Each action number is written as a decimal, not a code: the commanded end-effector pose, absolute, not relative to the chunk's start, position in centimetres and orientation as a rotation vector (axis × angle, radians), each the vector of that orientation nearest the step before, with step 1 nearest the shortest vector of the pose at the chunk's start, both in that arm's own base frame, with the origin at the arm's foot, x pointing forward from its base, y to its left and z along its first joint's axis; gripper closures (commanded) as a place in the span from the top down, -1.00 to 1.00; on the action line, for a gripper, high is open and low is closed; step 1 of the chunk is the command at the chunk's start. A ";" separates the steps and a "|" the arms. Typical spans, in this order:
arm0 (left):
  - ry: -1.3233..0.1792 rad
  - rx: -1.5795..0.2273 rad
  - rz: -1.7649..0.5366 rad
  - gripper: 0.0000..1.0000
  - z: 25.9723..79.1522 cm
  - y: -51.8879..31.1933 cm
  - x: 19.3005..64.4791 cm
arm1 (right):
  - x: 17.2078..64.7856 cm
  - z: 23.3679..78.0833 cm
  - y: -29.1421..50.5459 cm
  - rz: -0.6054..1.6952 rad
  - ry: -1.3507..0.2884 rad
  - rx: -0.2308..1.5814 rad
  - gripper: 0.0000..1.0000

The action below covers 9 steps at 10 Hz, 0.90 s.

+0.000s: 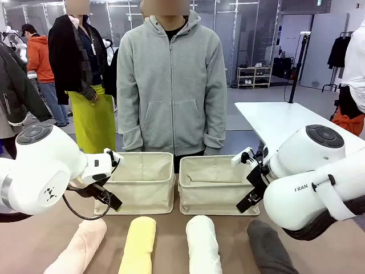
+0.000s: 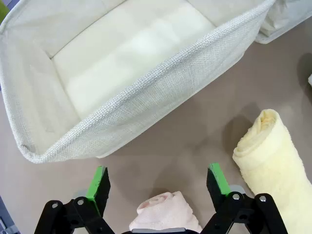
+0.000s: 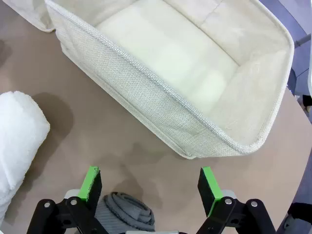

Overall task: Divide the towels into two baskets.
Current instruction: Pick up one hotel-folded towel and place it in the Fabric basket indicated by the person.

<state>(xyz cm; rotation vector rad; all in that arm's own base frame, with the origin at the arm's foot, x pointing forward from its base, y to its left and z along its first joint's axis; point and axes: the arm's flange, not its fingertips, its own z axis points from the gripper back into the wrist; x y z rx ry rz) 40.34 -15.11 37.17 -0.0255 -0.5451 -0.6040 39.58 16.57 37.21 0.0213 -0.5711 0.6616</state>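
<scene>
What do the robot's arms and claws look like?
The left arm and right arm are fat, rounded white tubes with grey round caps. A black cable loops under the left arm; the right arm carries dark lettering. The left claw and right claw are black, two-fingered, with green pads.

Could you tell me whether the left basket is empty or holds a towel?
Empty: the left basket shows a bare cream floor, with nothing inside.
</scene>
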 end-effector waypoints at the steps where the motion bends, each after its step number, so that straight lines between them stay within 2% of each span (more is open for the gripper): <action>1: -0.545 -0.026 -0.604 1.00 37.2 -15.1 40.3 | 39.6 37.2 16.6 0.662 -0.571 0.021 1.00; 9: -0.545 -0.025 -0.605 1.00 37.2 -15.2 40.3 | 39.6 37.2 16.5 0.662 -0.571 0.020 1.00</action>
